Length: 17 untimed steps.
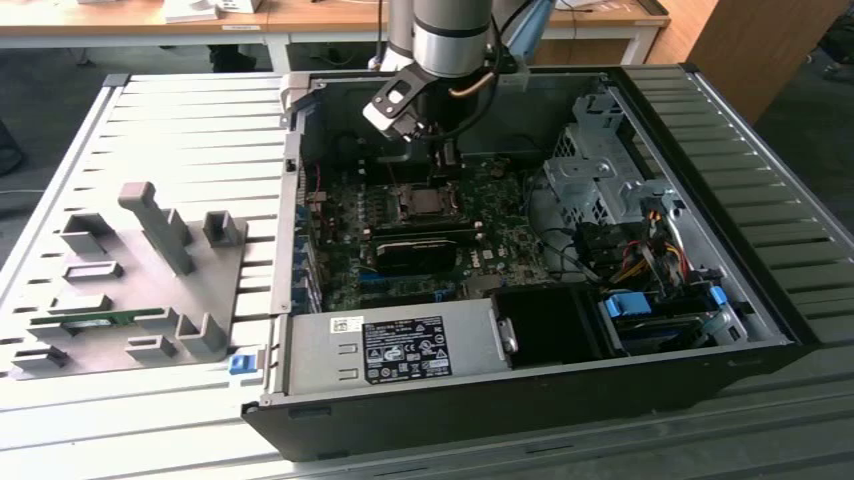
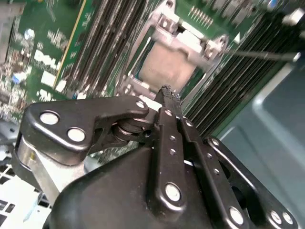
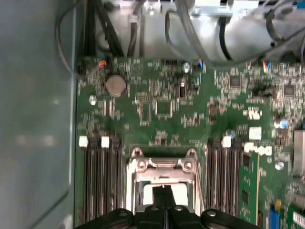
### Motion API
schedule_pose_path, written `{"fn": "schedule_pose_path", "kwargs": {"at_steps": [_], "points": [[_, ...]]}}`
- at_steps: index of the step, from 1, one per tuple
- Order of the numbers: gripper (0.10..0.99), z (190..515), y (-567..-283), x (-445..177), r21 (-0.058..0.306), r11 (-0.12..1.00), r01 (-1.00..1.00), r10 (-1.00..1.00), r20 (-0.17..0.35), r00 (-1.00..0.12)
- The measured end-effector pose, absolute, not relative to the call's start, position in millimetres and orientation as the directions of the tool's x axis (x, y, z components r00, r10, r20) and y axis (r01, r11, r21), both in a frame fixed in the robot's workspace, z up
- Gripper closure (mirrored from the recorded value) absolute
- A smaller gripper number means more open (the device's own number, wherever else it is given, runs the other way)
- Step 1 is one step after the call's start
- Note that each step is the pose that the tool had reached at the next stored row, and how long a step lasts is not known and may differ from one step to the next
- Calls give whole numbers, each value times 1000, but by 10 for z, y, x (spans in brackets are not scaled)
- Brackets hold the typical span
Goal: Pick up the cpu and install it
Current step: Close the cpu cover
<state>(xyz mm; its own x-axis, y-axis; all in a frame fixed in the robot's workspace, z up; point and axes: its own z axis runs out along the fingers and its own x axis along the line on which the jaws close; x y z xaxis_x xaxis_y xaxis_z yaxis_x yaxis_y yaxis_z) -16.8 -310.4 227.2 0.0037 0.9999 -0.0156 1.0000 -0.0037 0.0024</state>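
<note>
Closest to the lens: gripper [image 2: 170, 93] pinched shut on nothing, tips just above the cpu [image 2: 164, 70] lying in the motherboard socket [image 3: 143, 164]; seated flat or not, hard to tell. Could scrape the chip, nudge it askew or bend contacts if pressed down off-centre. Hemmed in by memory slots [image 3: 102, 181] on both sides, with loose cables [image 1: 627, 250] and the case wall [image 1: 287, 200] nearby; grey fixture blocks [image 1: 147, 230] well apart on the slatted table [image 1: 174, 130].

The cpu [image 2: 164, 69] is a small flat square with a dull silvery-grey metal top; it lies flat inside the metal-framed socket [image 2: 167, 29] on the green board [image 2: 52, 52]; in the exterior view it [image 1: 427, 203] sits mid-board within the open computer case [image 1: 441, 410].
</note>
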Motion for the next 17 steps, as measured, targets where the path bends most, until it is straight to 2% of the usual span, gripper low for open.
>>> {"fn": "schedule_pose_path", "kwargs": {"at_steps": [17], "points": [[980, 2093, -3104, -501, 2, -4, 1000, 1000, -15, 4]]}}
